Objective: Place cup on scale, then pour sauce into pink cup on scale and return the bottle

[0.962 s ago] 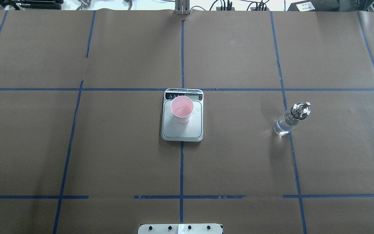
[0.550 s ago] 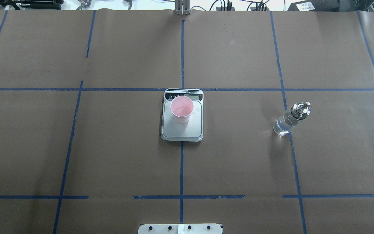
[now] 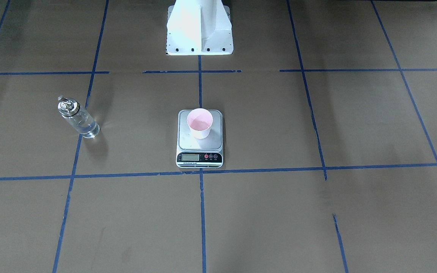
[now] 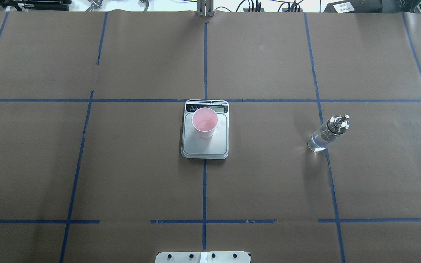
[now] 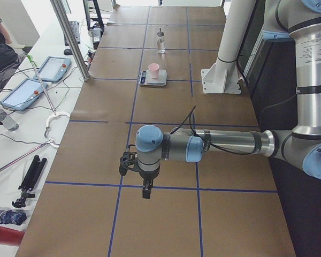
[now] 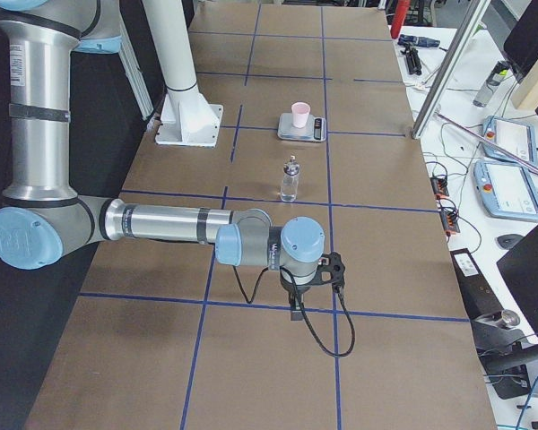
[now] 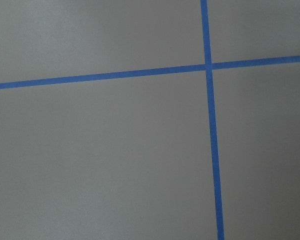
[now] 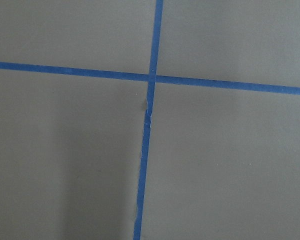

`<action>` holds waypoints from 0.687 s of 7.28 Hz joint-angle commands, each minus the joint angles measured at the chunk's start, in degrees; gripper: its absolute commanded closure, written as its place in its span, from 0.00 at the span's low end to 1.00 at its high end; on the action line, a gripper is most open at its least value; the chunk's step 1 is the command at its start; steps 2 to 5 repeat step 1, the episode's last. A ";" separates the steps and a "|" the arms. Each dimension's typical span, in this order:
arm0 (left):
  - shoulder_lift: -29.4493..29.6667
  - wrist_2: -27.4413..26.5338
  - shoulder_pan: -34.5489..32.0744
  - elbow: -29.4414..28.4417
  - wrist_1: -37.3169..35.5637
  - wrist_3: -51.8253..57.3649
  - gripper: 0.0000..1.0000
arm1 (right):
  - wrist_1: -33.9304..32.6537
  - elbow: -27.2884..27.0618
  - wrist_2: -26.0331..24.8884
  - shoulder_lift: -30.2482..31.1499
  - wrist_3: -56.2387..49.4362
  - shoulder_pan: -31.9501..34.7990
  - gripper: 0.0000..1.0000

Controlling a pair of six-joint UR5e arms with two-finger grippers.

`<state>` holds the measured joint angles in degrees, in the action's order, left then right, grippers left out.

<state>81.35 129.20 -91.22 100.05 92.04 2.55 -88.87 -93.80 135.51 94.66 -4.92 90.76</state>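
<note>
Cup (image 4: 204, 126) on scale (image 4: 205, 148) near its middle, bottle (image 4: 320, 138) well apart

The bench (image 4: 122, 164) is seen steeply from the robot's edge and from the operators' edge, the scale (image 4: 205, 146) being shared; each end is viewed lengthwise; the surface is framed closely by both wrist cameras.

No legible text anywhere. Scale (image 3: 199, 142) display (image 3: 190, 157): digits too small to read, same for the button markings. White label (image 4: 343, 6) on the black box at the table's far edge: blurred. Small print (image 5: 312, 51) on the left arm's upright link: unreadable.
</note>
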 commanded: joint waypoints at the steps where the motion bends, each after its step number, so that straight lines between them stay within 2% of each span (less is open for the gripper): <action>1: -0.05 -0.09 -0.01 0.06 0.06 0.00 0.00 | -0.07 0.20 -0.16 0.00 0.00 -0.06 0.00; 5: -0.05 -0.09 -0.01 0.06 0.06 0.00 0.00 | -0.07 0.20 -0.16 0.00 0.00 -0.06 0.00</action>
